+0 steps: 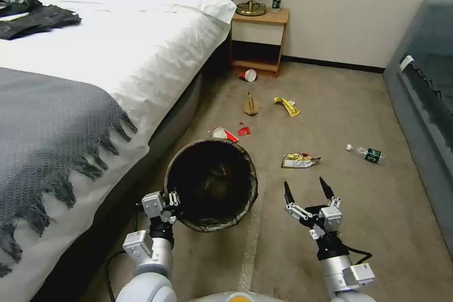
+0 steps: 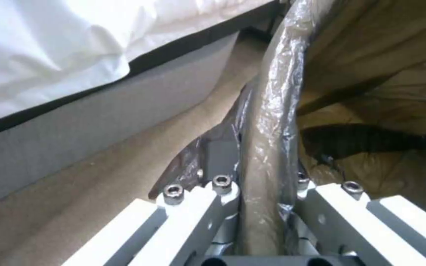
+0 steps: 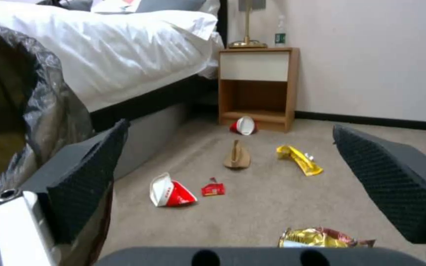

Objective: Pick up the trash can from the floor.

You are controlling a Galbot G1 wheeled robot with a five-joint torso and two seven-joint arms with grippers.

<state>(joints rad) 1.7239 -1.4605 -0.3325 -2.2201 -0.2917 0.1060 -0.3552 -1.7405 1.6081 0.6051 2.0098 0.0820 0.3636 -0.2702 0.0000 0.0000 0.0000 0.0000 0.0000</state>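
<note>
The trash can [image 1: 211, 184] is a round bin with a black liner over its rim and a dark inside, beside the bed. My left gripper [image 1: 173, 200] is shut on its near-left rim. In the left wrist view the liner-wrapped rim [image 2: 267, 111] runs between the closed fingers [image 2: 218, 184]. The can's mouth tilts toward me and its base is hidden, so contact with the floor [image 1: 339, 113] cannot be told. My right gripper [image 1: 306, 188] hangs open above the carpet to the can's right, holding nothing. The right wrist view shows the can's lined side [image 3: 40, 96] beside that open gripper [image 3: 230, 125].
The bed [image 1: 118, 56] borders the left, a grey sofa [image 1: 424, 104] the right, and a nightstand [image 1: 259, 40] stands at the wall. Litter lies on the carpet: red cups [image 1: 224, 134], a brown bag [image 1: 250, 104], a yellow wrapper [image 1: 287, 106], a snack bag [image 1: 298, 160], a bottle [image 1: 368, 153]. Pale tape strip [image 1: 250, 255] runs underfoot.
</note>
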